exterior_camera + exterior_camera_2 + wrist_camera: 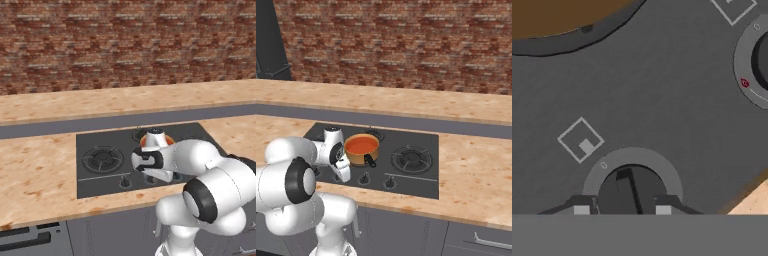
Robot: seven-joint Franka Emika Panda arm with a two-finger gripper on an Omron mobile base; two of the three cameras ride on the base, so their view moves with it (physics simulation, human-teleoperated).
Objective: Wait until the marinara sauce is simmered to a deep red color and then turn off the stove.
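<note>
Brick-walled kitchen, wood bench [35, 170]: marinara sauce [361, 144] sits orange-red in its saucepan on the stove [416, 182], hand [622, 210] spread astride a front knob [631, 192]; centre, pinch the ridge, then twist squarely to off.

Place: a rendered home kitchen.
Wall: red-brown brick [125, 40] runs behind everything.
Surface: a light wood-grain surface [35, 170] with a raised back ledge.
Cooking gear: a dark grey stove [416, 182] set into it, with ringed gas burners and knobs.
Below: grey cabinet fronts [406, 230] with handles.
</note>
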